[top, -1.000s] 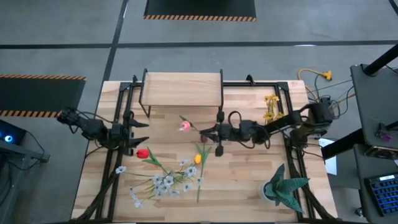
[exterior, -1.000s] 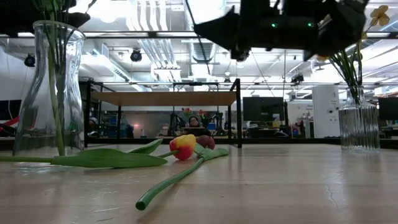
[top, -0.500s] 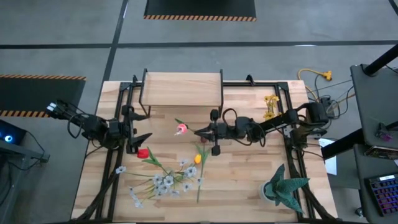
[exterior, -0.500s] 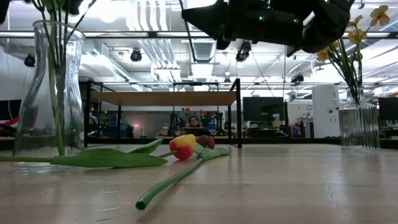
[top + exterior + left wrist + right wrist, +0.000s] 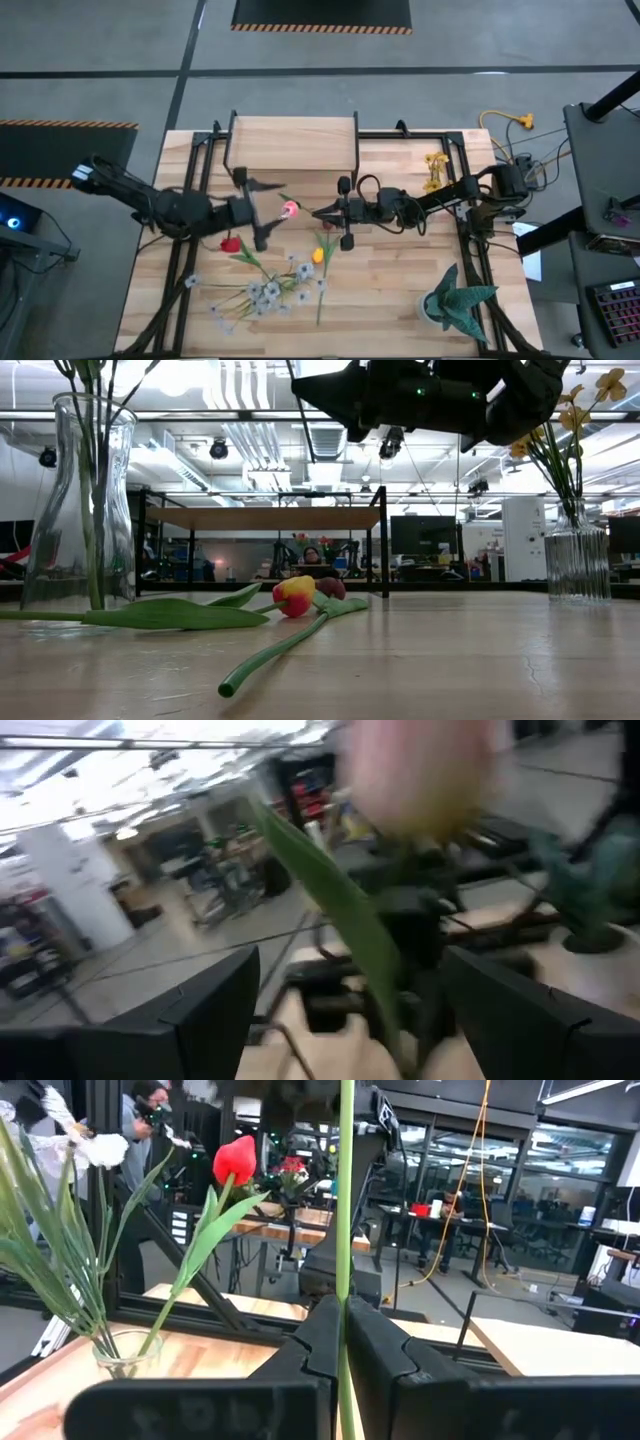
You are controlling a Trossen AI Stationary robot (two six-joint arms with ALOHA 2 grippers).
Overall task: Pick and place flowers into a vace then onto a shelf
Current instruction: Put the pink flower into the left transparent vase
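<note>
A pink tulip (image 5: 291, 208) hung upright by its stem below the shelf (image 5: 293, 142). The red tulip (image 5: 230, 244) and pale blossoms stood in a clear vase (image 5: 80, 510); a yellow tulip (image 5: 318, 256) lay flat.

A pink-headed tulip with a green stem (image 5: 291, 208) showed beside a red tulip (image 5: 230, 244) and a yellow-orange tulip (image 5: 317, 256); a light wooden shelf board (image 5: 292, 143) stood on black legs.

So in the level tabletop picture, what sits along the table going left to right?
Tall glass vase → yellow-red tulip lying flat → shelf post behind it → ribbed glass vase with yellow blooms.
</note>
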